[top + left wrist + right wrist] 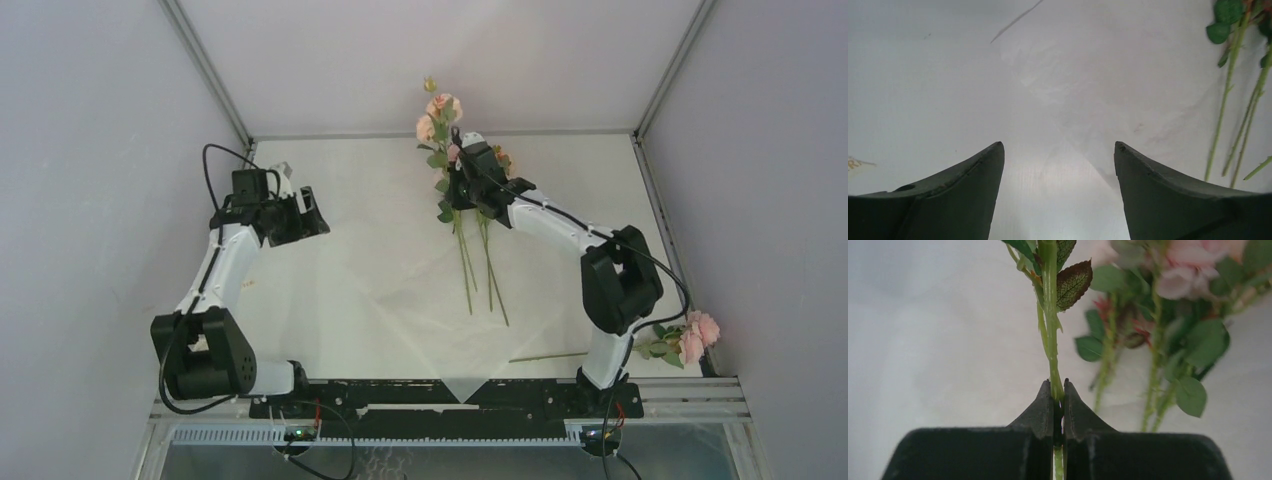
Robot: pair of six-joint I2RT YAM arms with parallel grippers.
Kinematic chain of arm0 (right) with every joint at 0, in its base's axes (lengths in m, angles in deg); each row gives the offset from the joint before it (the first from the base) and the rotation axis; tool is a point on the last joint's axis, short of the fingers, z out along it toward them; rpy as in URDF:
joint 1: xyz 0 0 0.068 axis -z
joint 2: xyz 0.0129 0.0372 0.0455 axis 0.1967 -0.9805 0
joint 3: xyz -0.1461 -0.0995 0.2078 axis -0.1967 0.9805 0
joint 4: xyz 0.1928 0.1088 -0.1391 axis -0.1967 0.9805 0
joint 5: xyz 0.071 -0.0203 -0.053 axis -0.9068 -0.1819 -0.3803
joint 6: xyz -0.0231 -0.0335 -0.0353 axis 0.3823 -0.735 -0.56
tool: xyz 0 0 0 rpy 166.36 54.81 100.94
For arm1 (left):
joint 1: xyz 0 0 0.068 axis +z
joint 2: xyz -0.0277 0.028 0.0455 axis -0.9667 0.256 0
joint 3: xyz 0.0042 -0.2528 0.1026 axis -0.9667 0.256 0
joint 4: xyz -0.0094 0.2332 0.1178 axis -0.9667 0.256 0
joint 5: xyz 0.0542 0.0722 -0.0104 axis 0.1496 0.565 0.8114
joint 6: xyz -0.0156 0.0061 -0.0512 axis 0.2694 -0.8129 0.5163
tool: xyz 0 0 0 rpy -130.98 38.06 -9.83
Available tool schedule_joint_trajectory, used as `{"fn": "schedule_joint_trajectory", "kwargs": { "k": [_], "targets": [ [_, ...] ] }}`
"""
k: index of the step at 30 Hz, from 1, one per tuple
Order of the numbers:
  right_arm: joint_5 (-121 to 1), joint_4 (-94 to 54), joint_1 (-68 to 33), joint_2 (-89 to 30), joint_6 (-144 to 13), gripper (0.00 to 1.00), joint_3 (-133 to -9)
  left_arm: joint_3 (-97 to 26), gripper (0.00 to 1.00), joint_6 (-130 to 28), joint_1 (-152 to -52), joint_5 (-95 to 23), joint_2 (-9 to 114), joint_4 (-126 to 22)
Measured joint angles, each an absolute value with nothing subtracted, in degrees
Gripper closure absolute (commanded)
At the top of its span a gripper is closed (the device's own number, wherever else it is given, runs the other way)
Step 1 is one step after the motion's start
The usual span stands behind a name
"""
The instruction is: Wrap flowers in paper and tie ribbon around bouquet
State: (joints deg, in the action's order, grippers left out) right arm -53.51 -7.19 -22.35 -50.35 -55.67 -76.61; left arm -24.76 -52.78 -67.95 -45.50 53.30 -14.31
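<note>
White table (320, 340) lies flat under everything. On it rests the paper (400, 280), thin and crinkly, so lift it by a corner and pull softly or it may tear. The flowers (440, 120) lie at its far end and look light, with thin bendy stems. Your right gripper (1058, 395) is pinched tight on one stem (1050, 315), below the leaves (1073, 282), a good spot. Your left gripper (1058, 147) is spread wide over the paper, holding nothing.
</note>
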Motion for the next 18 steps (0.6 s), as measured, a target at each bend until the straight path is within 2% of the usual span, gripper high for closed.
{"fn": "schedule_joint_trajectory", "kwargs": {
  "k": [2,6,10,11,15,17,18],
  "targets": [
    [-49.71,-4.65,-21.63,-52.95,-56.28,0.8,-76.72,-24.76,0.16,-53.72,-69.63,-43.66,55.22,-14.26],
    [-45.36,0.39,-21.08,-59.75,-57.42,0.44,-77.42,-24.76,0.16,-55.73,-72.56,-39.84,55.44,-14.55],
    [-42.76,5.82,-21.08,-63.24,-57.46,0.18,-78.38,-24.76,0.16,-57.13,-74.42,-38.63,55.0,-14.85],
    [-42.19,6.69,-21.08,-63.07,-57.4,0.14,-78.38,-24.76,0.16,-57.3,-74.52,-38.57,54.87,-14.88],
    [-40.55,7.34,-21.08,-58.41,-56.48,0.14,-76.52,-24.76,0.16,-57.7,-74.77,-38.33,53.8,-14.9],
    [-40.03,7.32,-21.06,-54.63,-56.06,0.16,-74.66,-24.65,0.18,-57.7,-75.29,-38.24,52.73,-15.03],
    [-39.81,7.21,-20.95,-52.43,-55.69,0.21,-73.37,-24.6,0.22,-57.7,-75.79,-38.35,52.07,-15.09]
  ]
}}
